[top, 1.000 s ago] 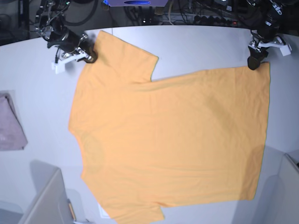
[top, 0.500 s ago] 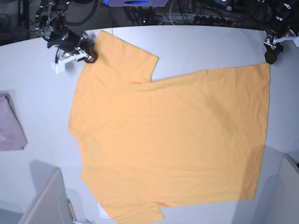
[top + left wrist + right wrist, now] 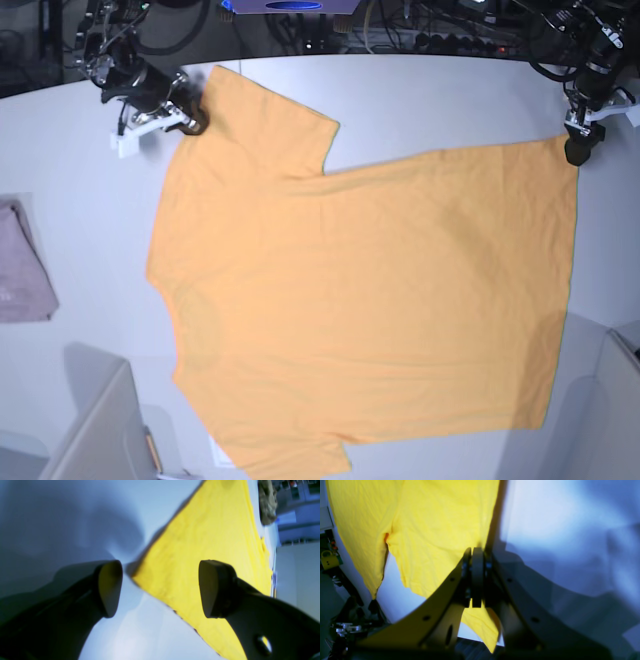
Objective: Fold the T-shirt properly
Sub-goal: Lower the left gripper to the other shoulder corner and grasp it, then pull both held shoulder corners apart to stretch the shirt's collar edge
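The light-orange T-shirt (image 3: 370,290) lies spread flat on the white table (image 3: 440,100), plain side up, with its sleeves at the left and its hem at the right. My right gripper (image 3: 192,122) is shut on the edge of the far sleeve. In the right wrist view its fingers (image 3: 477,575) are pressed together on the yellow-looking cloth (image 3: 432,530). My left gripper (image 3: 575,152) is at the far hem corner. In the left wrist view it (image 3: 160,587) is open, and the shirt's corner (image 3: 140,576) lies on the table between the fingertips, close to the left one.
A small pinkish-mauve folded cloth (image 3: 20,270) lies at the table's left edge. Grey bin walls stand at the lower left (image 3: 100,430) and lower right (image 3: 615,400). Cables and equipment run along the back edge (image 3: 420,35).
My left gripper has moved right and then down a little, to just at the far hem corner. The shirt and my right gripper have not moved.
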You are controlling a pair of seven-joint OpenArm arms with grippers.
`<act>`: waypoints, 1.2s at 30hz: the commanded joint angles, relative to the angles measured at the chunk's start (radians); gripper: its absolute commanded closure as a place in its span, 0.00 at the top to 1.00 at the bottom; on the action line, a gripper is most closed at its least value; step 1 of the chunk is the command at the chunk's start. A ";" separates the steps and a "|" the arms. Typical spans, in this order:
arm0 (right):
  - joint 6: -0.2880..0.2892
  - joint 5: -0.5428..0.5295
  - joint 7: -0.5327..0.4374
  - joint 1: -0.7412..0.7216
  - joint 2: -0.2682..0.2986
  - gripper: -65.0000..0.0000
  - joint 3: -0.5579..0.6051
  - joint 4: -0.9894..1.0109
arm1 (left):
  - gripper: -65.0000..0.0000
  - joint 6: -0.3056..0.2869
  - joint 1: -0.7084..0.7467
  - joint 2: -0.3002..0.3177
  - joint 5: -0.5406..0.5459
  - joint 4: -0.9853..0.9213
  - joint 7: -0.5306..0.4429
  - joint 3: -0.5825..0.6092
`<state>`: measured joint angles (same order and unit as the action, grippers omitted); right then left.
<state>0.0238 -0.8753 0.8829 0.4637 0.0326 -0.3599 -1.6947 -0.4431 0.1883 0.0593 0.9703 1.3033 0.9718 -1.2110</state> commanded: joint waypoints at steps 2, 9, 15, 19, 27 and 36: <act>-0.022 0.041 0.026 0.011 0.003 0.00 0.000 0.000 | 0.74 0.040 0.001 -0.003 -0.054 -0.004 0.051 0.029; -0.022 0.043 0.026 0.010 0.003 0.00 -0.004 0.000 | 0.74 0.043 -0.003 -0.009 -0.047 -0.004 0.051 0.032; -0.022 0.044 0.026 0.007 0.003 0.00 -0.003 0.000 | 0.73 0.043 -0.039 -0.008 -0.055 -0.008 0.049 0.036; -0.022 0.044 0.026 0.007 0.003 0.00 -0.006 0.000 | 0.57 0.045 -0.065 -0.008 -0.054 -0.026 0.055 0.036; -0.022 0.037 0.023 0.016 0.003 0.00 -0.006 -0.006 | 0.00 0.045 -0.039 0.000 -0.055 -0.015 0.055 0.036; -0.020 -0.074 0.020 0.085 0.005 0.00 -0.008 -0.077 | 0.00 0.045 0.047 0.044 -0.055 0.118 0.051 0.098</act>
<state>0.0071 -0.9386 0.8997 0.5434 0.0326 -0.3626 -1.7542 -0.3916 0.2348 0.0883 0.8932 1.4014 1.0359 -1.1103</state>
